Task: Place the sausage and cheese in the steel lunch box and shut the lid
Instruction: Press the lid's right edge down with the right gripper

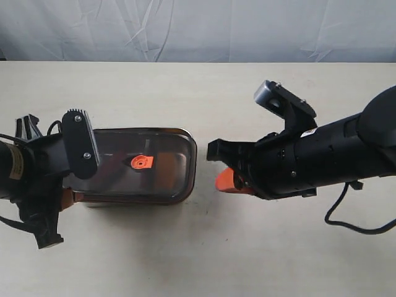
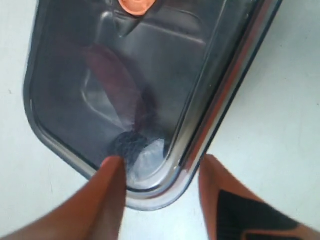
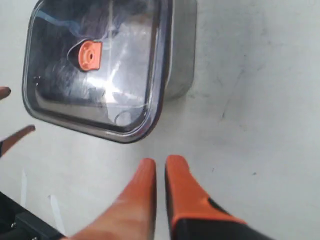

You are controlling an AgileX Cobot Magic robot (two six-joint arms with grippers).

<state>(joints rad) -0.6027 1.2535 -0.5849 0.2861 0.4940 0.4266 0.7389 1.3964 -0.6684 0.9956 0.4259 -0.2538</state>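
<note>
Pale table (image 1: 198, 260), white cloth (image 1: 198, 31) behind: the dark lid (image 1: 154, 145) covers the steel lunch box (image 3: 182, 50), one corner between the spread fingers of the left gripper (image 2: 160, 159); the right gripper (image 3: 161, 160), closed and empty, nearby.

The lid (image 1: 167, 158) is dark translucent plastic, smooth and glossy, streaked with glare. The steel lunch box (image 3: 182, 50) is shiny bare metal. The lid's centre valve (image 1: 141, 163) looks like matt orange plastic or rubber. The table (image 1: 185, 247) is pale, matt and faintly scuffed. The backdrop (image 1: 198, 28) is creased cloth.
</note>
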